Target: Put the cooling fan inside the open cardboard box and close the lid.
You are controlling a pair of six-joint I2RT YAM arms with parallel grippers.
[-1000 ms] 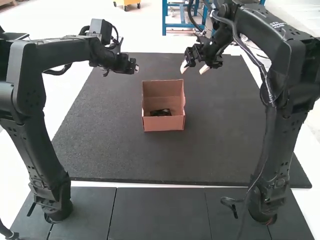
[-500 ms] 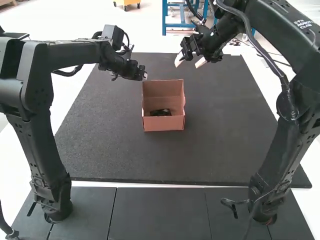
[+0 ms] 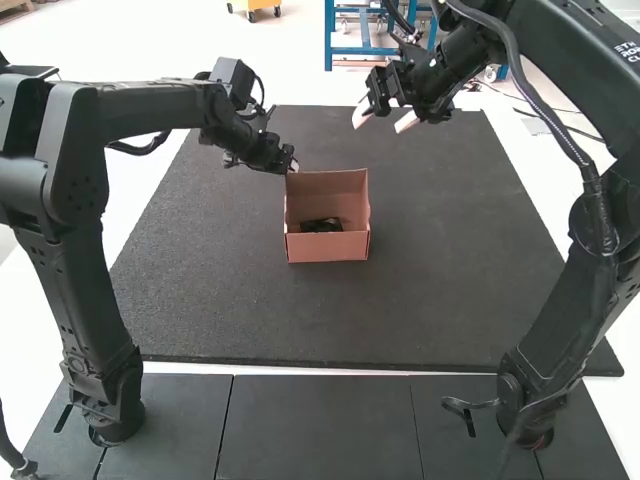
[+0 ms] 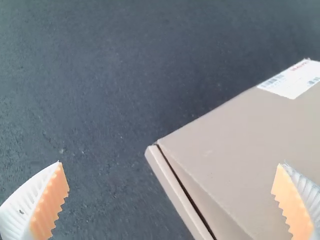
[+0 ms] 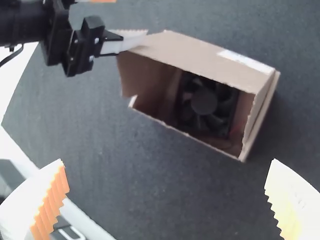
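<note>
left gripper (image 3: 283, 160), jaws apart, sits at the upright lid's (image 3: 326, 186) corner. right gripper (image 3: 385, 118), also spread, hangs farther back.

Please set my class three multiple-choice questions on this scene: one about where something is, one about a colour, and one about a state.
1. Where is the cooling fan?
A) held in a gripper
B) inside the cardboard box
C) on top of a shut lid

2. What colour are the pads on the left gripper?
A) orange
B) green
C) blue

3. What state is the right gripper in?
A) shut on the fan
B) shut on the box's edge
C) open, holding nothing

Answers:
1 B: the right wrist view looks into the open box and shows the dark fan lying on its floor.
2 A: the left wrist view shows white ribbed fingers with orange pads.
3 C: its fingers stand wide apart above the mat beyond the box, with nothing between them.
</note>
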